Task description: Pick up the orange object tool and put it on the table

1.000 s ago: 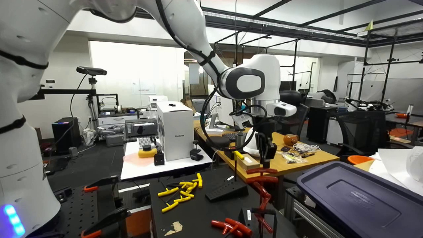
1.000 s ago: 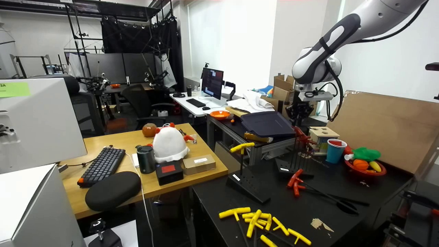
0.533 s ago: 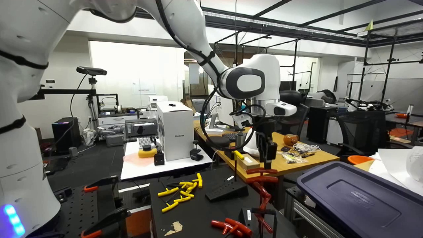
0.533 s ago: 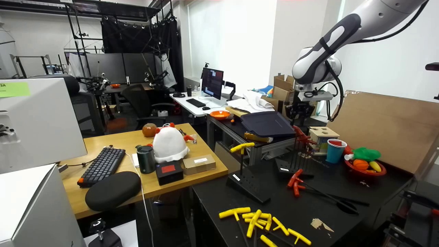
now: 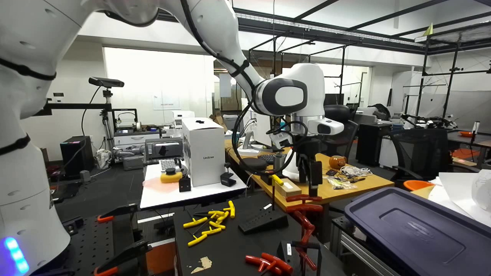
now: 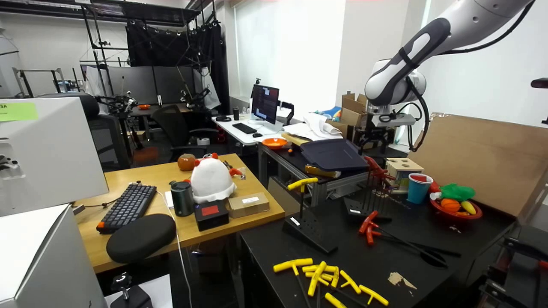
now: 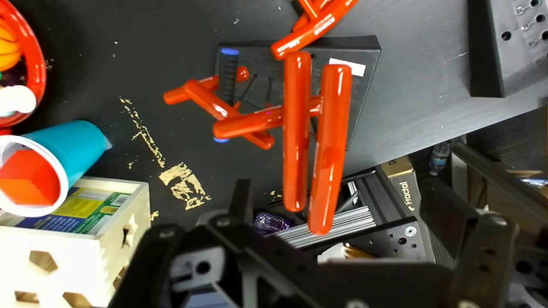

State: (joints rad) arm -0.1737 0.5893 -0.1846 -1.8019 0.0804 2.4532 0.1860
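Tall orange T-handle tools [image 7: 329,149] stand in a black wedge holder [image 7: 359,85] in the wrist view, their ends showing between my spread fingers. Which one is the orange object tool I cannot tell. More orange handles [image 7: 252,122] cross behind them. My gripper [image 7: 342,201] is open and grips nothing. In an exterior view, the gripper [image 5: 309,183] points down just above the top orange handle [image 5: 304,198]; whether it touches is unclear. Further off is the table [image 6: 150,171], wooden and light tan, in both exterior views.
The black bench carries a second wedge holder [image 6: 308,233] with an upright yellow T-handle [image 6: 302,183], loose yellow tools [image 6: 317,276] and loose orange ones [image 6: 370,226]. Near the gripper stand a wooden shape box [image 7: 64,252], a blue cup [image 7: 70,143] and a red bowl [image 7: 32,42].
The fingers have spread apart, from close together to wide. The arm has barely moved, and the tools stand as before.
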